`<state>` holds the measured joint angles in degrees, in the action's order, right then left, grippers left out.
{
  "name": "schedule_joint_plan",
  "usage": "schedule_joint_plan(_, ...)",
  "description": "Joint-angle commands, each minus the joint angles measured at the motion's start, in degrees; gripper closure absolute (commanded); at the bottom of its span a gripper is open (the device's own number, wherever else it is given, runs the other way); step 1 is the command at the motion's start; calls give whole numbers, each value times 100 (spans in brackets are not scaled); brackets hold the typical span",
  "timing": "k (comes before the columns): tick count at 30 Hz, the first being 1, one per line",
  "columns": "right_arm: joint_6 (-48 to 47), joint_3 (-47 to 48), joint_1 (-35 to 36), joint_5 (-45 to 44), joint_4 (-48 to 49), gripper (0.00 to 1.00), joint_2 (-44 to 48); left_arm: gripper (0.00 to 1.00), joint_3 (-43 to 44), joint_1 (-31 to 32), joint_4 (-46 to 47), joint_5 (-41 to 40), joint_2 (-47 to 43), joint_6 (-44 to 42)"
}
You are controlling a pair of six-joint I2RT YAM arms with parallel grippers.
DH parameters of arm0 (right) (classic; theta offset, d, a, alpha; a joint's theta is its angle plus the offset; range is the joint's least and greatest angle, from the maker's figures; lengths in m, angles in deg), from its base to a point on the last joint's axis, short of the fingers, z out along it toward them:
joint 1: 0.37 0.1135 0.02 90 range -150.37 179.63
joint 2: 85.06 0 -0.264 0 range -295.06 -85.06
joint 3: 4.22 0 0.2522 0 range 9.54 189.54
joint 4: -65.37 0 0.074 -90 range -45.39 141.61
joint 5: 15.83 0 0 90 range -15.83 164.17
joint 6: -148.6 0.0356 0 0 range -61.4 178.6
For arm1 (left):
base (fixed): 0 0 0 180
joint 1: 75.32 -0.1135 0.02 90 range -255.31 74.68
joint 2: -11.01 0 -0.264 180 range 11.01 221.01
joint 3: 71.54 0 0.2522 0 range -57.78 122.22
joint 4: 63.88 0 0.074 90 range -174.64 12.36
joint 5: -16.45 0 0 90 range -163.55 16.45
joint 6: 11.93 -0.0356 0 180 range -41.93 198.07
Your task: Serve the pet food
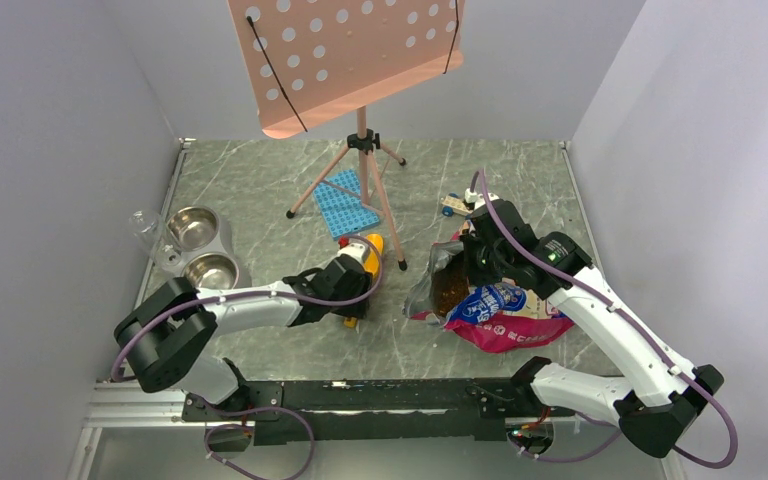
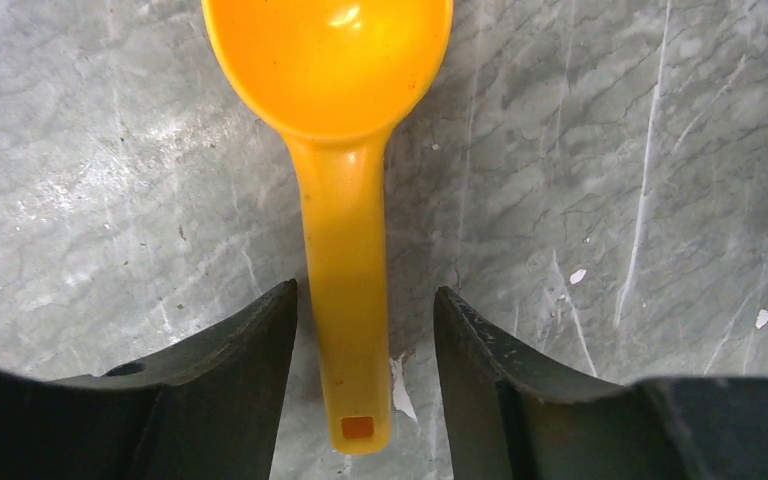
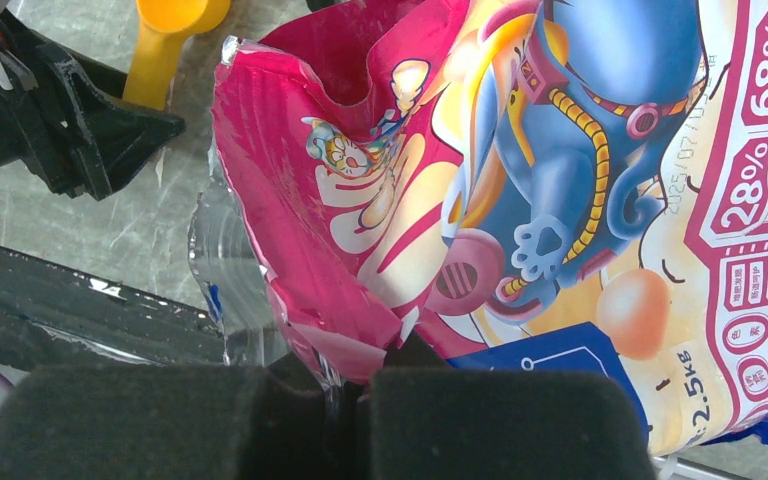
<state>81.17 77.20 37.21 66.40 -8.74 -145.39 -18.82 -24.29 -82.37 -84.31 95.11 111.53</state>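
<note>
The pet food [image 1: 450, 288] sits in the open mouth of the bag [image 1: 510, 318], toward the right edge of the desk [image 1: 260, 190], with the bag's rim clamped by the right pincer [image 3: 352, 390]. Just left, the left pincer [image 2: 365, 305] stands apart astride the scoop [image 2: 345, 230], whose handle runs lengthwise between its fingers.

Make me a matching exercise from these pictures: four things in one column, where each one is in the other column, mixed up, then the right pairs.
Things:
1. scoop
2. bag
3. bowls
4. pet food

Places:
A. inside the open bag
B. near the left edge of the table
C. pinched at its rim by the right gripper
D. lying on the table between the open fingers of the left gripper

Pairs: 1-D, 2-C, 3-B, 4-A
</note>
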Motion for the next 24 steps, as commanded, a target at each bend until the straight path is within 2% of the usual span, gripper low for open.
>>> schedule_joint_plan(1, 195, 166, 12, 297, 349, 100, -28, 45, -55, -13, 325, 77, -106, 125)
schedule_joint_plan(4, 204, 192, 11, 328, 333, 100, -45, 46, -36, 6, 255, -1, -71, 33)
schedule_joint_plan(8, 212, 213, 19, 329, 319, 100, -50, 38, -205, -24, 423, 121, -306, -19)
schedule_joint_plan(12, 243, 207, 33, 329, 304, 100, -41, 33, -525, -263, 1162, 870, -561, 46)
schedule_joint_plan(17, 307, 188, 64, 338, 316, 100, -24, 43, -842, -486, 1793, 1437, -669, 164)
schedule_joint_plan(24, 378, 204, 114, 317, 323, 100, -37, 58, -845, -548, 2237, 1751, -351, 257)
